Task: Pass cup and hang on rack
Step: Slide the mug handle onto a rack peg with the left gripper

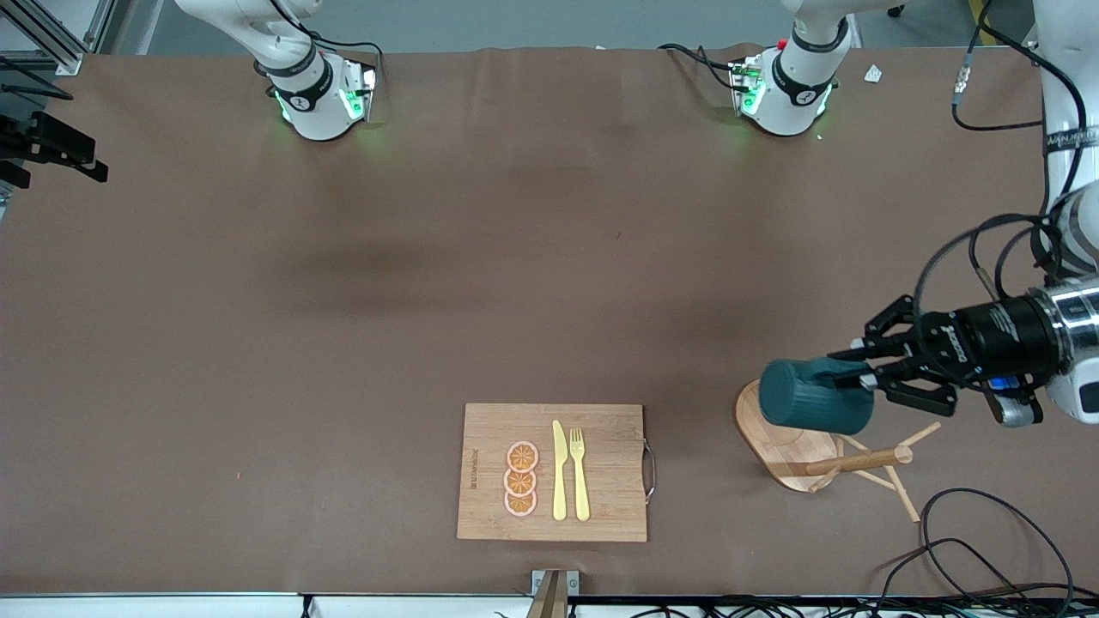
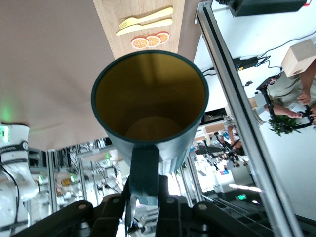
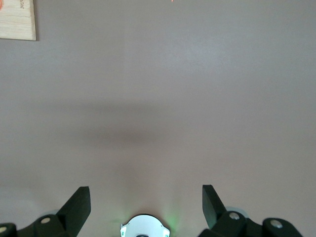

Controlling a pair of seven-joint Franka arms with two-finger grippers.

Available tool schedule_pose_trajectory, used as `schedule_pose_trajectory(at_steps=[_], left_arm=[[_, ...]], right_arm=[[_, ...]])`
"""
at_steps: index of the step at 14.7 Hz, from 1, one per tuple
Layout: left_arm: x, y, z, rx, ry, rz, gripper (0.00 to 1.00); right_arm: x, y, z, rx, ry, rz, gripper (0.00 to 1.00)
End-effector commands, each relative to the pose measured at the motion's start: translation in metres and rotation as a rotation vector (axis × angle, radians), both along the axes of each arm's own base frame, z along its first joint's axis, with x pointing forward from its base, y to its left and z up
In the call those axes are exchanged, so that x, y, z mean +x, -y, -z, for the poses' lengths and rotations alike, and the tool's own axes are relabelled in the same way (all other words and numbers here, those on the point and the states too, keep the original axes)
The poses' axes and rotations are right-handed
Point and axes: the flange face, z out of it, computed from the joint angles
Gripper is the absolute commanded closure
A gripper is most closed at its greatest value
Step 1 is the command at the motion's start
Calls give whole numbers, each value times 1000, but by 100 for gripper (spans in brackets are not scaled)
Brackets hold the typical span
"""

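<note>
The dark teal ribbed cup (image 1: 816,396) lies on its side in the air over the oval base of the light wooden rack (image 1: 786,451). My left gripper (image 1: 869,375) is shut on the cup's handle. The left wrist view looks into the cup's yellow-orange inside (image 2: 148,94), with the handle (image 2: 144,168) clamped between my left gripper's (image 2: 146,192) jaws. The rack's post (image 1: 859,462) and thin pegs show just below the cup in the front view. My right gripper (image 3: 146,197) is open and empty over bare table above its own base (image 3: 144,228); its fingers show at the far left edge of the front view.
A bamboo cutting board (image 1: 601,506) with a yellow knife, a yellow fork and orange slices lies near the front edge, mid-table; it also shows in the left wrist view (image 2: 106,19). Loose black cables (image 1: 970,549) lie near the rack at the left arm's end.
</note>
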Motion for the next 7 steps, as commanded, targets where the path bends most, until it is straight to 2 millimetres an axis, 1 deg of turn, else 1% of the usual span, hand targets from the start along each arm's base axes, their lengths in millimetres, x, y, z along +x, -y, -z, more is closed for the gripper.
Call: schedule_pose_trajectory(at_steps=[1, 2, 3, 6, 7], left_arm=[[5, -4, 23, -51, -18, 31, 100], [8, -15, 34, -57, -32, 18, 100], [11, -21, 45, -63, -45, 10, 99], [15, -24, 70, -74, -82, 6, 99], [16, -24, 75, -75, -88, 6, 99]], right_arm=[[-8, -1, -4, -2, 3, 6, 0], [-8, -1, -4, -2, 4, 6, 0], [-8, -2, -4, 0, 4, 6, 0], [-8, -2, -4, 0, 4, 6, 0], [-8, -1, -4, -2, 4, 8, 0]])
